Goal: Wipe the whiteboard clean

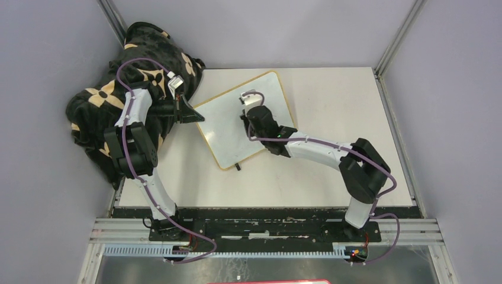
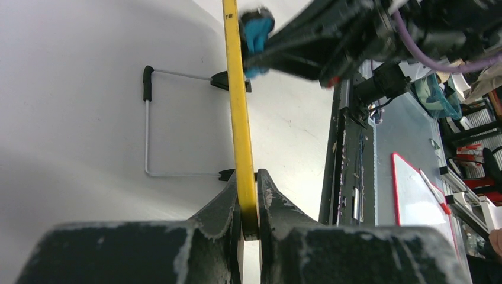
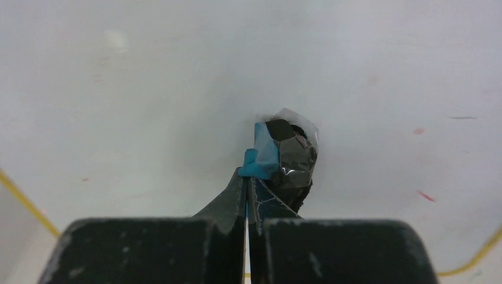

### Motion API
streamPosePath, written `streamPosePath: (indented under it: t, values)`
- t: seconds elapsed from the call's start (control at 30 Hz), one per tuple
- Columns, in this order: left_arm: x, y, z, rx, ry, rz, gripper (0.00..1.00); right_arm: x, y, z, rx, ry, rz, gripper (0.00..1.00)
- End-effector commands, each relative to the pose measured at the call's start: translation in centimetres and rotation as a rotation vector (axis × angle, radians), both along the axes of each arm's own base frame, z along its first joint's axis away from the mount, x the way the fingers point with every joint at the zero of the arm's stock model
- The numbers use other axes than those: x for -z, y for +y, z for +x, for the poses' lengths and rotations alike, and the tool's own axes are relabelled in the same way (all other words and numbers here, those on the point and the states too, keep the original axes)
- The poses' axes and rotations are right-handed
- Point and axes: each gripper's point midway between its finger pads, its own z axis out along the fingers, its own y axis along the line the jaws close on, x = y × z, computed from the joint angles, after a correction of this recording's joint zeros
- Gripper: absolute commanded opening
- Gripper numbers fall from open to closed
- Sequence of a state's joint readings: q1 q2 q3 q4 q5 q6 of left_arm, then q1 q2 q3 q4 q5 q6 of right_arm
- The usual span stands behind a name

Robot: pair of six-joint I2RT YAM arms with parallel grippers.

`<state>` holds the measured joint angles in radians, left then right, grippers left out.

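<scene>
The left arm (image 1: 137,112) and right arm (image 1: 317,151) share one build: white tube links between bulky black joint housings. A purple cable (image 1: 133,64) loops along each. The left gripper (image 2: 249,198) and right gripper (image 3: 246,180) have black wedge fingers (image 2: 213,219), scuffed whitish. In the overhead view a black base plate (image 1: 260,228) lies at six o'clock, with small red and green lights (image 1: 355,253) toward five.
</scene>
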<state>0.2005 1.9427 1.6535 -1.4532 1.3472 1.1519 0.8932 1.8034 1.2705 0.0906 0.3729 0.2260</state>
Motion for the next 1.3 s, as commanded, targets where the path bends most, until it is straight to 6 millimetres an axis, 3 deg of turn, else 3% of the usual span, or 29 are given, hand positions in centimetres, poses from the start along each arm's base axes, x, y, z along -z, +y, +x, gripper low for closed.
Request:
streamPosePath:
  t: [0.0,0.13,0.27,0.37,0.57,0.77,0.9,1.07,1.27]
  values:
    - [0.0,0.0,-0.8,0.039,-0.075,0.077,0.03,2.3,-9.8,4.6,0.275,-0.007,-0.124,0.01]
    - [-0.1,0.0,-0.8,0.038,-0.074,0.080,0.03,2.3,-12.5,5.4,0.334,-0.008,-0.138,0.01]
    - [-0.1,0.0,-0.7,0.038,-0.073,0.079,0.03,2.0,-11.8,4.9,0.298,0.007,-0.099,0.01]
    - [0.0,0.0,-0.7,0.038,-0.069,0.078,0.03,1.2,-9.4,3.8,0.204,0.020,0.006,0.01]
    - [-0.1,0.0,-0.7,0.036,-0.066,0.076,0.03,0.3,-4.2,1.4,0.070,0.018,0.050,0.01]
    - [-0.2,0.0,-0.7,0.034,-0.065,0.074,0.03,-0.1,2.4,-1.9,-0.108,0.022,0.071,0.01]
    - [-0.2,0.0,-0.7,0.035,-0.065,0.075,0.03,0.0,4.6,-2.3,-0.152,0.032,0.051,0.01]
    - [-0.2,0.0,-0.8,0.036,-0.068,0.079,0.03,0.2,3.4,-0.8,-0.089,0.012,-0.010,0.01]
    - [0.0,0.0,-0.8,0.037,-0.064,0.076,0.03,0.7,-2.8,2.4,0.075,0.031,-0.030,0.01]
